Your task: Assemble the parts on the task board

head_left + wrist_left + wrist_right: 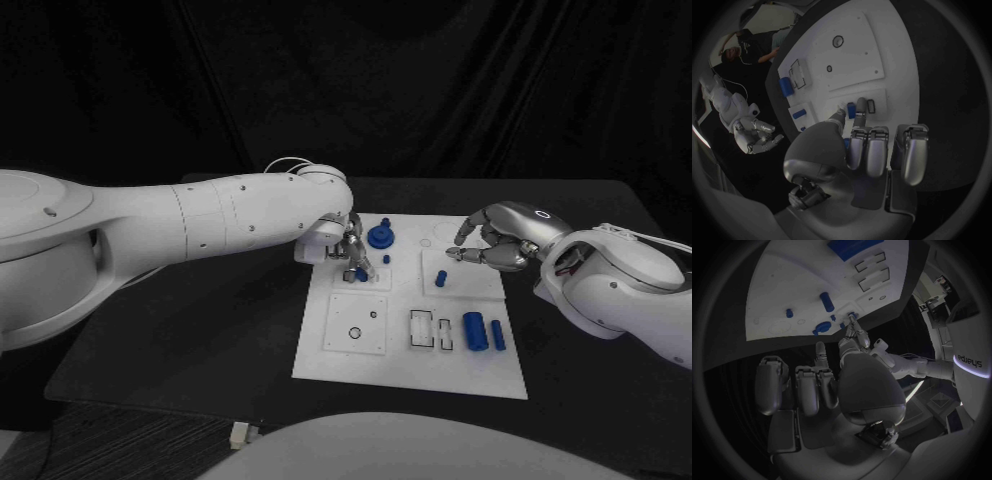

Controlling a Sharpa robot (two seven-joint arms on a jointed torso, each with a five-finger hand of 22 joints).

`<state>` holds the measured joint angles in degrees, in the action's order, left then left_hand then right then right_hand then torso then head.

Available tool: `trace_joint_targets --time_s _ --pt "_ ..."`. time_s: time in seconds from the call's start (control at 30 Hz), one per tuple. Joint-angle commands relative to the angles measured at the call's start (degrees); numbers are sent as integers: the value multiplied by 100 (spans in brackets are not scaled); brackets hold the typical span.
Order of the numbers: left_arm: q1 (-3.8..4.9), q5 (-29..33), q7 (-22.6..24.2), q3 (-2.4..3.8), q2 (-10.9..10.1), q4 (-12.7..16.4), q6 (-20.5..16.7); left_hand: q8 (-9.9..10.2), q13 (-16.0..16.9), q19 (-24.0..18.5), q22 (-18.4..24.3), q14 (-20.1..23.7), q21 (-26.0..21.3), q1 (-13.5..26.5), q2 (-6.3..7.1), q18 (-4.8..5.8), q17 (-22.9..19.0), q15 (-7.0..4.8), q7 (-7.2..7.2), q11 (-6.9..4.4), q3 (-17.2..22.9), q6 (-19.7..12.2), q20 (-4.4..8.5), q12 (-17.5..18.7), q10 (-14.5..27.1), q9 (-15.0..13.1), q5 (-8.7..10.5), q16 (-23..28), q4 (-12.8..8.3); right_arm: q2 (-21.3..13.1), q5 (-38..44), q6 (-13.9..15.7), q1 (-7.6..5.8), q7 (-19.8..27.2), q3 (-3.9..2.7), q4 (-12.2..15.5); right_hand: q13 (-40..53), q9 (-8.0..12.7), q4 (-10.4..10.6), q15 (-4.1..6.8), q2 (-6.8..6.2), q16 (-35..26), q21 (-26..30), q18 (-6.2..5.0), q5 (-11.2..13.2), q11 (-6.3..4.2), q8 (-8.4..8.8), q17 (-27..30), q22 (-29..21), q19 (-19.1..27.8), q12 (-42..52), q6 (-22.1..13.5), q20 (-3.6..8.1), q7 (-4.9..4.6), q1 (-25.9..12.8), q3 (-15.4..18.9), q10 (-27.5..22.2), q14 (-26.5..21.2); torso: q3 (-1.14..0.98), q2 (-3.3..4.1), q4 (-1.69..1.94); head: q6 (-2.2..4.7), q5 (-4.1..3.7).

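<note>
The left arm is reaching in from the left edge of the head view, its left hand [343, 245] pointing down over the upper left part of the task board [411, 375]. Its fingertips [859, 111] are closing on a small blue part [851, 108] at a raised oblong plate there; it is probably pinched between thumb and finger, though the wrist view is too tight to be sure of firm contact. Just right of that hand, a blue knob-shaped part [379, 236] is standing upright on the board. The right hand [495, 238] is hovering over the board's upper right corner, fingers curled inward around nothing. Below it a short blue peg [443, 277] is standing, and two blue cylinders [475, 329] are lying side by side in the lower right area.
</note>
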<state>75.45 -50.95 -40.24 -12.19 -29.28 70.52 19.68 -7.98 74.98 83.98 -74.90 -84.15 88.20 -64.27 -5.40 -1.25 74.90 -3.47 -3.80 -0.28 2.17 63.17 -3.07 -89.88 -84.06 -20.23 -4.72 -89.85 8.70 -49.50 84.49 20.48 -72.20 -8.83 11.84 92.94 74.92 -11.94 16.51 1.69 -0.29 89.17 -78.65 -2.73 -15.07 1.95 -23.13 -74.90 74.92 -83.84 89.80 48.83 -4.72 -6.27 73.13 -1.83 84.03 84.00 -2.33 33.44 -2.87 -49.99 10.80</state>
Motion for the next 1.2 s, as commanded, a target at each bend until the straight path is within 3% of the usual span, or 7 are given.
trace_joint_targets --time_s 0.03,0.37,0.53,0.63,0.7,0.8,1.2 --pt "-17 34 2 3 14 -3 82 14 1502 339 -1177 -585 -35 69 11 31 1510 -9 3 -32 -6 50 15 -12 -594 -26 26 -15 30 1 14 -29 18 -102 -4 -4 1508 6 -33 31 -1 -16 31 -30 -27 -18 31 -1352 1100 3 20 30 40 9 66 -6 597 552 1 -1 4 -1 -9" --pt "-24 34 11 3 34 -22 102 -182 1502 336 -1177 -585 -42 39 25 30 1510 -46 57 -78 -21 99 43 -12 -594 -280 18 -15 9 8 14 -30 33 -102 -4 -19 1508 6 -31 31 -2 -20 42 -33 -27 -17 32 -1346 1096 9 20 29 40 8 67 -5 597 550 -3 3 4 -1 -14" --pt "-26 34 23 3 45 -35 100 -476 1502 338 -1182 -585 -46 25 23 30 1510 -83 103 -118 -40 15 78 -12 -594 -670 10 -15 -6 9 14 -30 37 -101 -4 -22 1508 7 -28 31 -4 -24 51 -35 -27 -17 33 -1338 1093 13 20 29 40 7 65 -2 597 548 -1 2 5 -1 -19" --pt "-27 34 31 3 50 -41 100 -776 1502 339 -1186 -585 -51 26 10 29 1510 -98 120 -158 -56 -176 113 -12 -594 -1129 0 -15 -5 8 14 -30 38 -102 -4 -23 1508 7 -28 31 -4 -24 51 -35 -27 -17 33 -1338 1093 13 20 29 40 7 65 -2 597 548 -1 1 5 -1 -18" --pt "-28 34 36 3 52 -43 95 -819 1502 343 -1192 -585 -48 22 4 31 1510 -106 137 -148 -54 -196 113 -12 -594 -1192 -2 -15 -6 9 14 -30 38 -102 -4 -24 1508 7 -28 31 -4 -24 51 -35 -27 -17 33 -1338 1093 13 20 29 40 7 65 -2 597 548 -2 2 4 -1 -18" --pt "-29 34 43 3 58 -46 85 -1060 1502 349 -1202 -585 -48 46 10 33 1510 -128 159 -172 -82 -310 126 -12 -594 -1561 25 -15 18 11 14 -32 40 -105 -4 -26 1508 7 -25 30 -5 -23 56 -36 -26 -16 35 -1340 1092 15 20 28 40 7 63 0 597 548 0 0 5 -1 -20" --pt "-33 34 60 3 70 -66 66 -1365 1502 352 -1209 -585 -55 208 37 33 1510 -148 189 -194 -205 -447 145 -12 -594 -2073 144 -15 164 11 14 -50 45 -119 -4 -35 1508 7 -25 30 -5 -23 56 -36 -26 -16 35 -1340 1092 15 20 28 40 7 63 0 597 548 -1 -2 5 -1 -15"
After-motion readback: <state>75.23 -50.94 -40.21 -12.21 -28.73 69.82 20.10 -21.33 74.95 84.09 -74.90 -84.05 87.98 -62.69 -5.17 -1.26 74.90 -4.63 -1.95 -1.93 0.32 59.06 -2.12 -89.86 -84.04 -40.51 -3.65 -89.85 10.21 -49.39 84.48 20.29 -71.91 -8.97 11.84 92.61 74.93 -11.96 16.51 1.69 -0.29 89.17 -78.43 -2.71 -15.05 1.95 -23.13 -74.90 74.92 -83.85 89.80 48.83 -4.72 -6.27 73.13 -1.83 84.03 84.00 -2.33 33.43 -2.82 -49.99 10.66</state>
